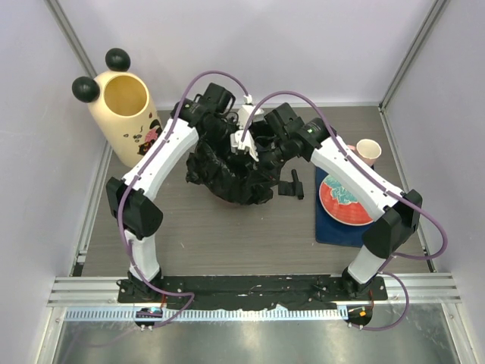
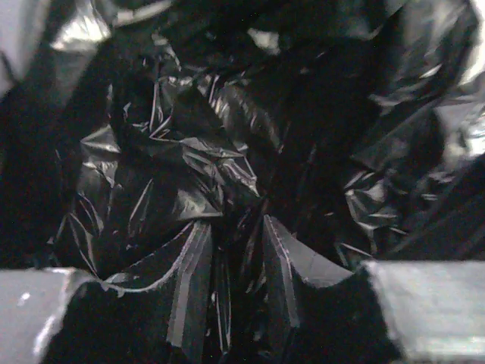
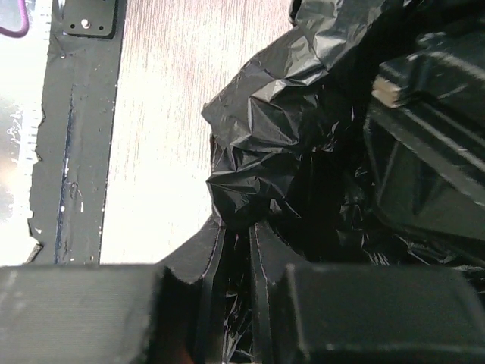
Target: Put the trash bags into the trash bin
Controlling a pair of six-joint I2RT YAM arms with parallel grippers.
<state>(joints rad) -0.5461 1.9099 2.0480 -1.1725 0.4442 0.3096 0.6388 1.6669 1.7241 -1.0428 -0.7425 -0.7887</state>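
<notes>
A crumpled, glossy black trash bag [image 1: 227, 173] is draped high above the table's middle. Both arms reach into its far side. In the left wrist view my left gripper [image 2: 235, 221] has its jaws parted, with loose folds of the bag [image 2: 174, 174] in the gap and all round. My right gripper [image 3: 238, 226] is shut on a bunched fold of the bag [image 3: 258, 144]. The cream trash bin [image 1: 125, 114] with two black ball ears stands upright at the far left, mouth open, apart from the bag.
At the right a paper cup [image 1: 367, 150] stands beside a red plate [image 1: 345, 201] on a blue mat [image 1: 327, 231]. A small black object [image 1: 292, 182] lies just right of the bag. White walls enclose the table on three sides.
</notes>
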